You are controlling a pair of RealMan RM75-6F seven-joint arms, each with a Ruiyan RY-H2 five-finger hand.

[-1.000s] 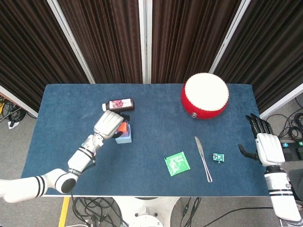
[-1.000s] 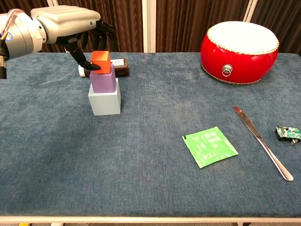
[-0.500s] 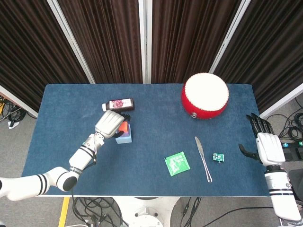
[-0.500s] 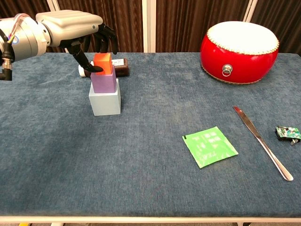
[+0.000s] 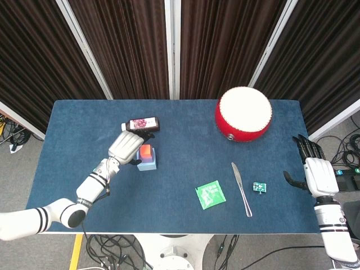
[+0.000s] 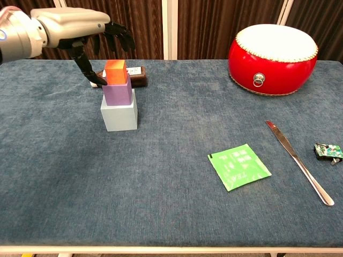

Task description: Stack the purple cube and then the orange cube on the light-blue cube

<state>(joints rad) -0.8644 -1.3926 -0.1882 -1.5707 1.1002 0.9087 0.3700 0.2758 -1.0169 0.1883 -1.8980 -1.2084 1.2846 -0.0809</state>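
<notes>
The three cubes stand as one tower left of the table's middle: the light-blue cube [image 6: 119, 115] at the bottom, the purple cube [image 6: 117, 92] on it, the orange cube [image 6: 115, 72] on top. From the head view the orange cube [image 5: 145, 151] and parts of the purple and light-blue cubes [image 5: 149, 165] show. My left hand [image 6: 80, 27] hovers up and to the left of the tower, fingers spread above the orange cube and the thumb hanging down close beside its left face, holding nothing. My right hand [image 5: 315, 171] lies open past the table's right edge, far from the cubes.
A dark bottle [image 6: 136, 75] lies just behind the tower. A red drum [image 6: 273, 51] stands at the back right. A green packet [image 6: 239, 167], a knife [image 6: 297, 160] and a small green circuit part [image 6: 328, 151] lie at the front right.
The orange cube was tilted in my left hand's grip; it now sits flat on the purple cube. The left hand's fingers have come off it and the hand has drawn back left.
</notes>
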